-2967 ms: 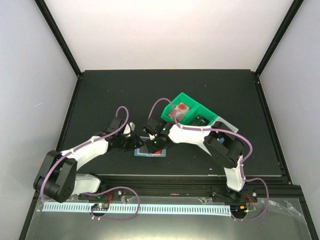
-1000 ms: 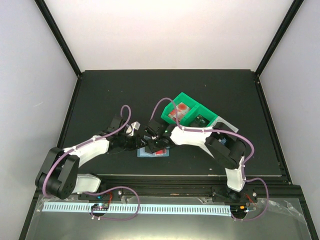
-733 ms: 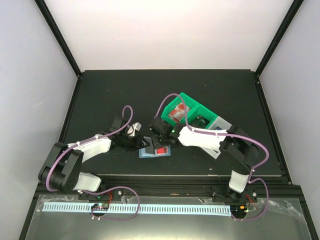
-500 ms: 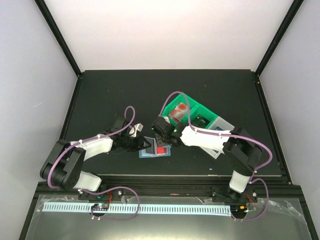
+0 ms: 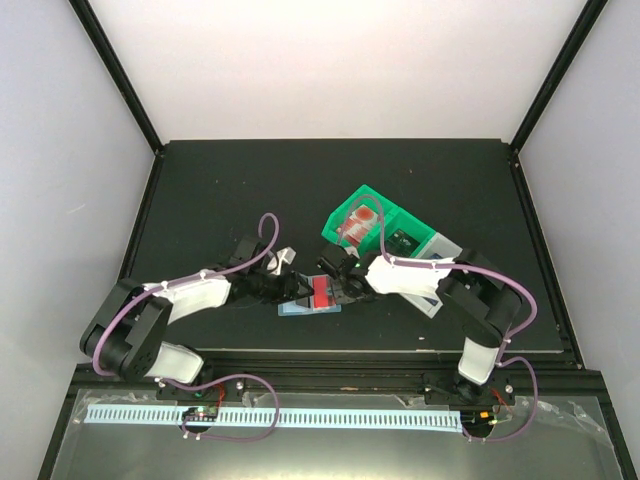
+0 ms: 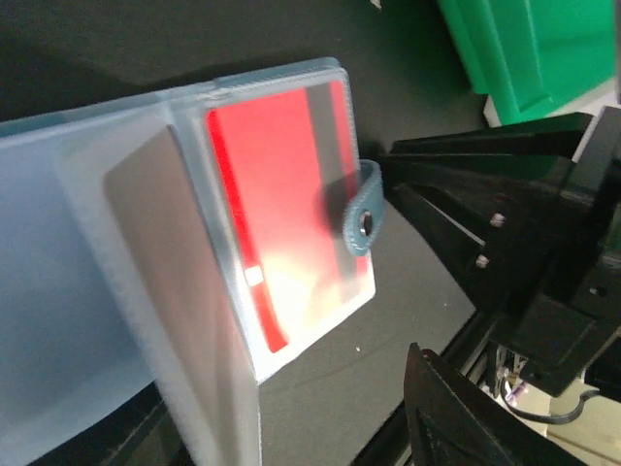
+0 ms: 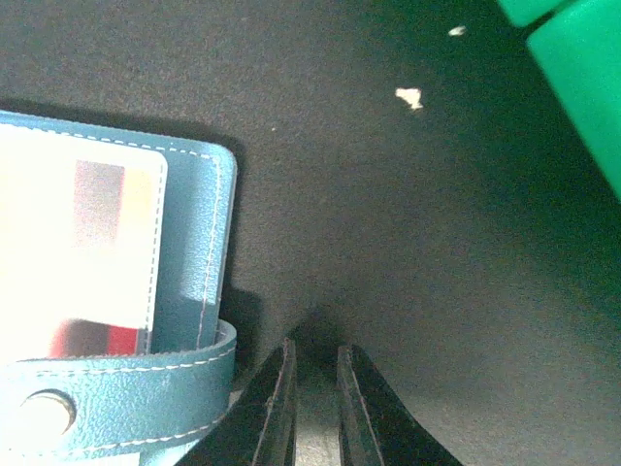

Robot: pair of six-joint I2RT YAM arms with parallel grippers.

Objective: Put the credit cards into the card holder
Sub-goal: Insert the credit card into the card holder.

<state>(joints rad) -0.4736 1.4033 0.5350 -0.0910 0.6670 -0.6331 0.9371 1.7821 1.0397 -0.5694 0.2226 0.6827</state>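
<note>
A red card (image 6: 281, 214) is seated in the card holder (image 5: 310, 298), opened at lower centre. The right claw (image 7: 312, 408) is held narrow, empty; the left claw (image 5: 285, 290) cannot be judged. The card holder should be closed next.

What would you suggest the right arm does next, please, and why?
Probably keep the right gripper at the card holder to help close it: its fingers are closed on nothing beside the clasp tab of the card holder, and a red card already looks seated in a pocket.
</note>
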